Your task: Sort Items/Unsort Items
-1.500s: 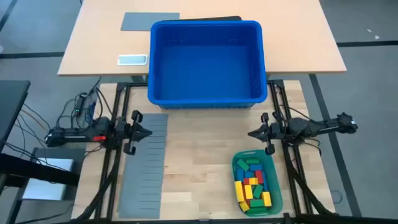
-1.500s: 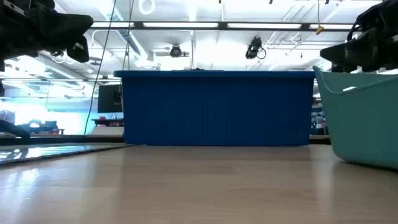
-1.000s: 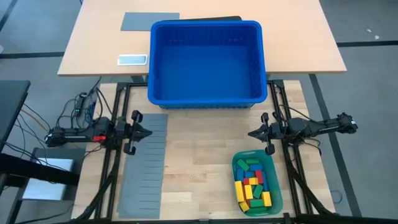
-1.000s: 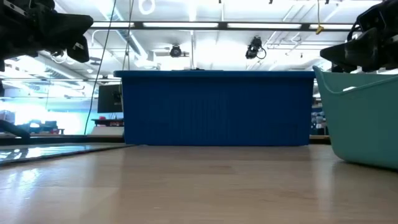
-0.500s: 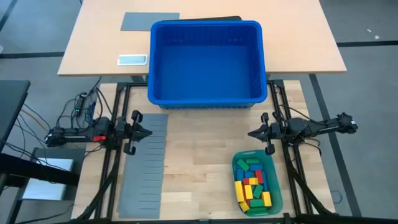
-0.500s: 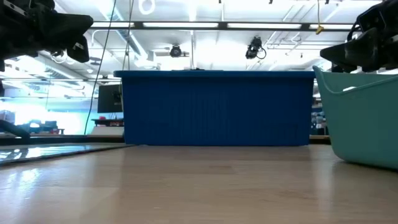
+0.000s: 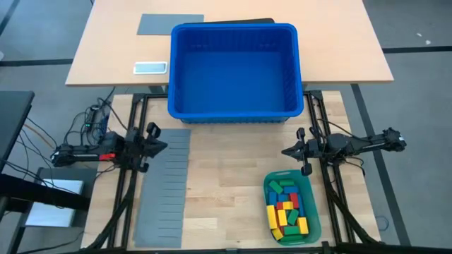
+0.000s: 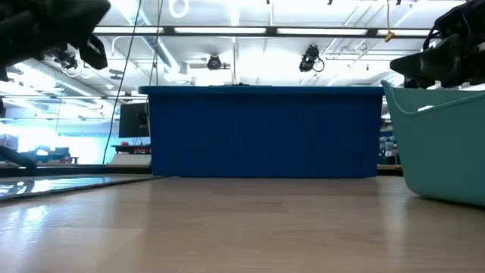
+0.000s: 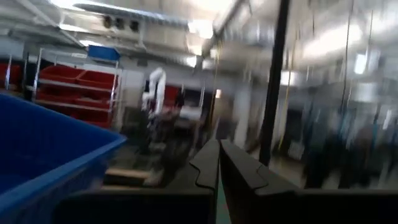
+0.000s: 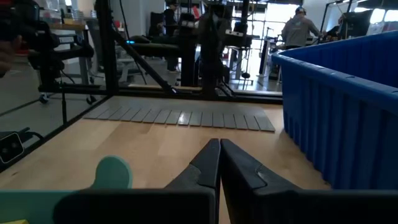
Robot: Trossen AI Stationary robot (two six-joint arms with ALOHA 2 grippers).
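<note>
The blocks point(image 7: 286, 206), in red, yellow, green and blue, lie heaped in the teal tray point(image 7: 311, 227) at the near right of the wooden table point(image 7: 226, 183). The right gripper point(image 7: 286, 151) hangs above the table just beyond the tray's far end, pointing toward the table's middle; its jaws are clenched together and grasp nothing, as the right wrist view confirms point(image 10: 219, 163). The left gripper point(image 7: 161, 147) hangs over the far left corner of the grey divider sheet point(image 7: 164, 190), which lies flat along the table's left side. Its jaws are likewise pressed together and empty point(image 9: 217, 167), though the left wrist view is blurred. A large blue bin point(image 7: 234, 70) stands at the table's far edge, between the two arms and beyond them. No block is outside the tray.
</note>
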